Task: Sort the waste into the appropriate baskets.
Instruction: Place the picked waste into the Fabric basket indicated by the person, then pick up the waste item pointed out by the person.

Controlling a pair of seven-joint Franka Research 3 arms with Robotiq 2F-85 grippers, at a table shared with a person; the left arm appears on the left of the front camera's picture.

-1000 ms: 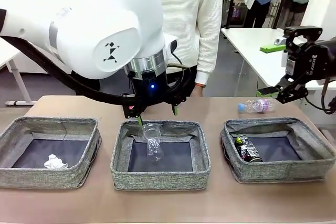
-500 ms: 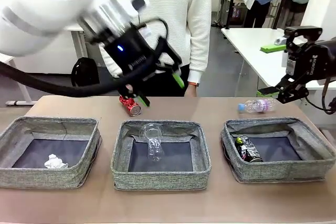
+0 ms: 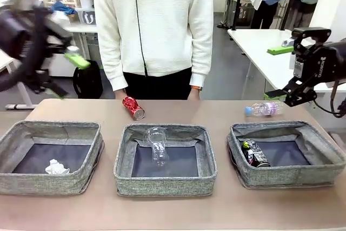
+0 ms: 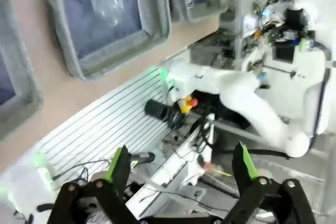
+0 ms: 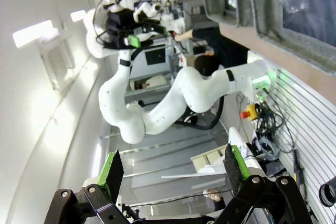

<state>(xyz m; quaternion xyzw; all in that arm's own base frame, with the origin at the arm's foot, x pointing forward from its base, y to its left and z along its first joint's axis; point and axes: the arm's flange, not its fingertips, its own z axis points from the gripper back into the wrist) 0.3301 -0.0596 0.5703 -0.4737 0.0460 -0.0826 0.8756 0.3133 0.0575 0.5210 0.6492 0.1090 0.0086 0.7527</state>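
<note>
1. The left tool [image 4: 181, 174] is wide open and empty. It has swung up and well to the left of the middle basket [image 3: 165, 185].
2. The crushed clear plastic bottle [image 3: 157, 145] lies inside that basket, so I judge this item sorted.
3. The red can [image 3: 133, 107] is now uncovered on the table [image 3: 216, 209] just behind the basket and is unsorted.
4. The right tool [image 5: 173, 171] is unmoved, open and empty, far right of the basket.
5. In the front view the left tool is blurred by motion.
</note>
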